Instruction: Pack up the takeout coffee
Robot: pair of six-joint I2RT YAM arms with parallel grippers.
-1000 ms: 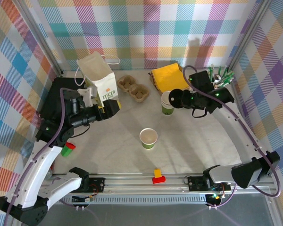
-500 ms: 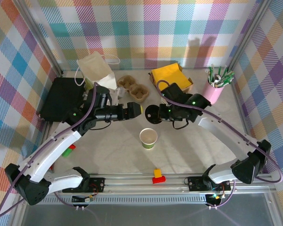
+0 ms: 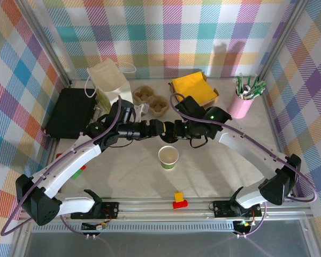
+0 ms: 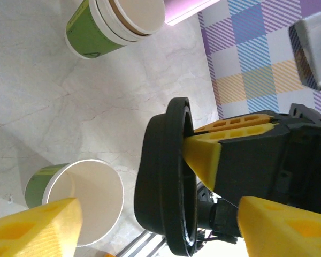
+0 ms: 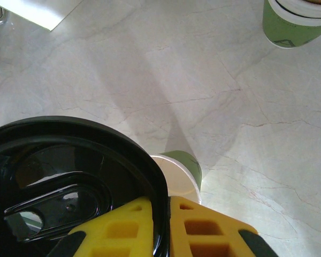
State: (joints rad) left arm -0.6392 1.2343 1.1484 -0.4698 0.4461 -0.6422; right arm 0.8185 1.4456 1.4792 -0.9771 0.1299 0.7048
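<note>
One lidless cup, cream over green.

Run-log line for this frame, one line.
right tool: shut on black lid | left tool: open, straddling lid | paper cup: upright on table, no lid | white bag: standing far left

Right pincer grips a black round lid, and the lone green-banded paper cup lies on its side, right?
No. The lone green-banded paper cup stands upright, mouth open, in the top external view. The right pincer does grip the black round plastic lid.
</note>
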